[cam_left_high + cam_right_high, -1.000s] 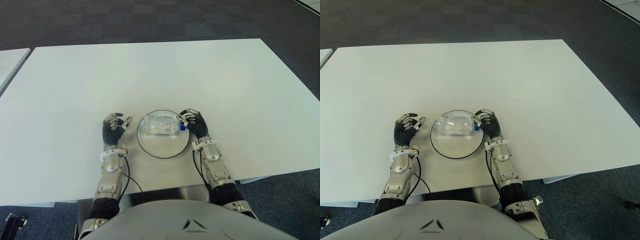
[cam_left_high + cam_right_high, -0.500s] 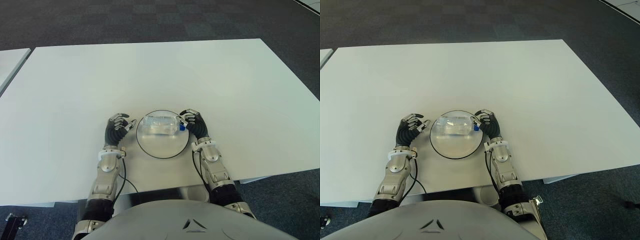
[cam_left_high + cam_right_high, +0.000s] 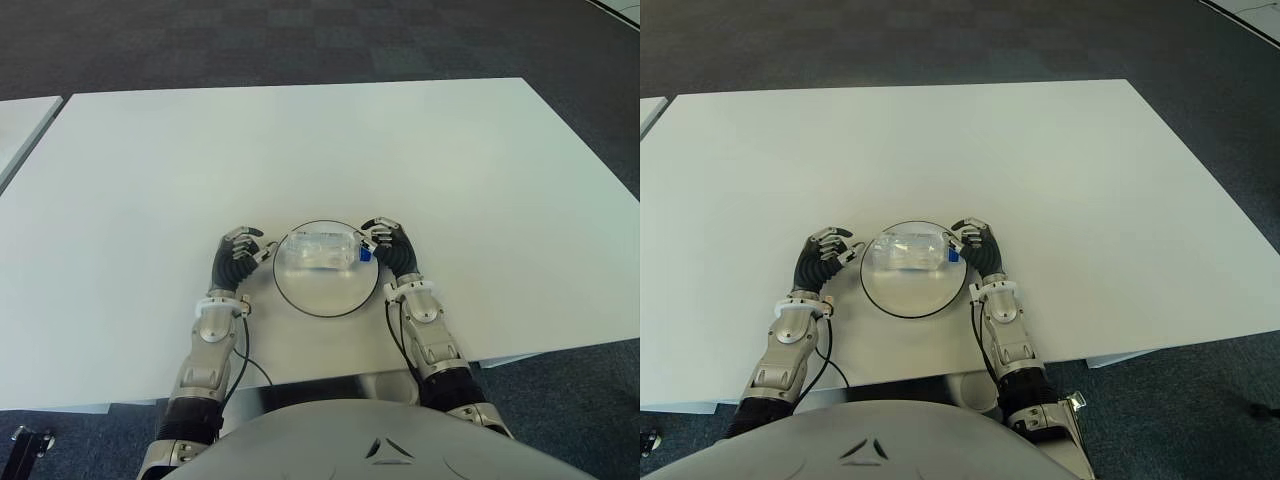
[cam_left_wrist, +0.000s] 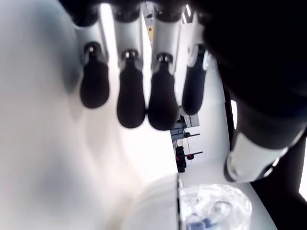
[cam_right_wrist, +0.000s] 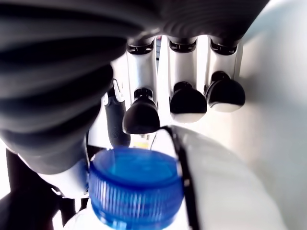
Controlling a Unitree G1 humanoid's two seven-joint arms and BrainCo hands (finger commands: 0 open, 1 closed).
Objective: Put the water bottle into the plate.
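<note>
Water bottle (image 3: 322, 250) lies on its side in the round, dark-rimmed plate (image 3: 326, 299) near the front edge of the white desk (image 3: 300, 140), its blue cap (image 5: 135, 187) pointing toward the right robot hand (image 3: 388, 243). That hand is at the plate's right rim beside the cap, fingers (image 5: 140, 114) curled over it; whether they touch the cap cannot be told, and they do not visibly grip the bottle, though the hand is closed. The left robot hand (image 3: 239, 257) sits just beside the plate's left rim, its fingers (image 4: 130, 93) relaxed and holding nothing. Compared with a second ago, the left robot hand has shifted toward the plate and now shows almost at its rim, while the bottle, the plate and the right robot hand remain where they were.
</note>
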